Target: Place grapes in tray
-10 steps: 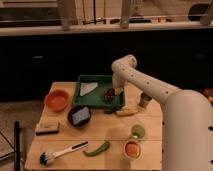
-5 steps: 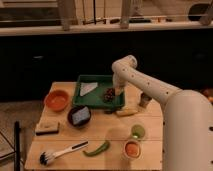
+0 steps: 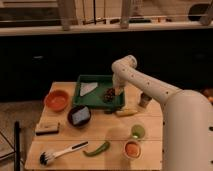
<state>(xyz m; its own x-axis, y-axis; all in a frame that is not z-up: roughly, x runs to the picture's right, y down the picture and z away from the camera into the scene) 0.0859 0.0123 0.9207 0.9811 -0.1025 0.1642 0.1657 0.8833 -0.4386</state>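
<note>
The dark-green tray (image 3: 95, 80) sits at the back middle of the wooden table. The dark reddish-purple grapes (image 3: 108, 95) lie inside the tray near its right front corner. A pale sheet lies in the tray's left part. My gripper (image 3: 117, 90) hangs at the end of the white arm over the tray's right side, just above and right of the grapes, close to or touching them.
An orange bowl (image 3: 56, 99) stands left of the tray and a dark bowl (image 3: 79, 115) in front of the tray's left part. A long green pepper (image 3: 97, 149), a dish brush (image 3: 61, 153), a small block (image 3: 46, 128), a yellow item (image 3: 125, 112), a green cup (image 3: 138, 132), an orange cup (image 3: 131, 148) and a jar (image 3: 144, 100) are on the table.
</note>
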